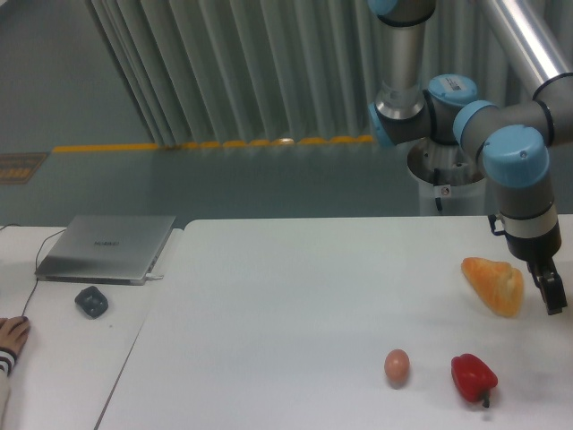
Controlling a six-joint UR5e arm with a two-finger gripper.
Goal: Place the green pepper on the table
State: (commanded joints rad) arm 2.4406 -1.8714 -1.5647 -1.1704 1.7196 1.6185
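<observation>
From my remote station, the arm's gripper (553, 296) hangs well above the table's (286, 305) right side, just beside a piece of bread (494, 284); I cannot tell how its jaws stand. I see no green pepper anywhere in view. 1 egg (397, 365) and 1 red pepper (472, 377) lie near the front.

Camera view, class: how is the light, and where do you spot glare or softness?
Camera view: even, diffuse light; only faint shadows beside the egg and red pepper on the table; a bright highlight streaks the metal pole; the whole frame is slightly soft.
</observation>
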